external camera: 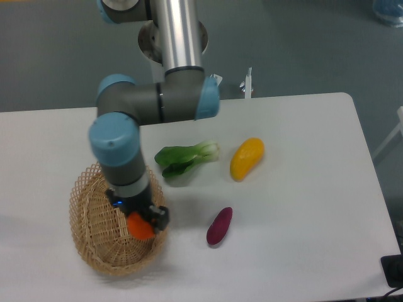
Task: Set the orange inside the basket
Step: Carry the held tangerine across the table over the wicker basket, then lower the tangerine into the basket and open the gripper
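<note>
One oval tan wicker basket [101, 248] sits nearest, left; above it the black two-finger gripper [142, 224] clasps one round orange [140, 227]. Right: one purple eggplant [219, 226], yellow mango [246, 158], green bok choy [186, 158].

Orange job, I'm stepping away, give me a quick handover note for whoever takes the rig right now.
Gripper: shut on the orange, held over the right inner side of the basket.
Basket: front-left of the table, arm above it.
Done: orange picked and brought over the basket.
Left: open, then pull the arm clear.
Untouched on the table: bok choy, yellow mango, purple sweet potato.
</note>
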You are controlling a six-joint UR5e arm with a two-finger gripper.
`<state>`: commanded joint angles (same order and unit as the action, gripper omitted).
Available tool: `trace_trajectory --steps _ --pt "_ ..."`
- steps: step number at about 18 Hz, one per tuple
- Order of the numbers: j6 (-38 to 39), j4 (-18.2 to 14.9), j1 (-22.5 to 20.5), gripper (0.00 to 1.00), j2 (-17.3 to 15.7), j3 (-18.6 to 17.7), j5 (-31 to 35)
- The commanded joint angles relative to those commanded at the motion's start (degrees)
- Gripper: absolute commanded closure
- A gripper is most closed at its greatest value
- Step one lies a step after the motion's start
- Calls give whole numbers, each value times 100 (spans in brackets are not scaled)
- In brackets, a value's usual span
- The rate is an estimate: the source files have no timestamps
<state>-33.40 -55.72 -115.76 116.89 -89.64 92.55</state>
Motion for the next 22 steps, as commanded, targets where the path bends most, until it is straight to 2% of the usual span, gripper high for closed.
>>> trace_trajectory --steps 2,6,7,9,14,15,16,17,22 --pt "-96 88 123 39 18 -228 9" --pt "-17 588 316 39 53 -589 263" --pt "-17 606 352 39 70 -590 264" --pt "-79 633 361 29 79 -616 255" --pt "-9 624 378 26 132 -616 264" --pt "-17 624 387 19 132 -607 264" --pt "-52 642 378 4 132 -590 264" --pt "-44 633 378 0 115 -581 264" --pt "-26 624 352 0 -9 -493 237"
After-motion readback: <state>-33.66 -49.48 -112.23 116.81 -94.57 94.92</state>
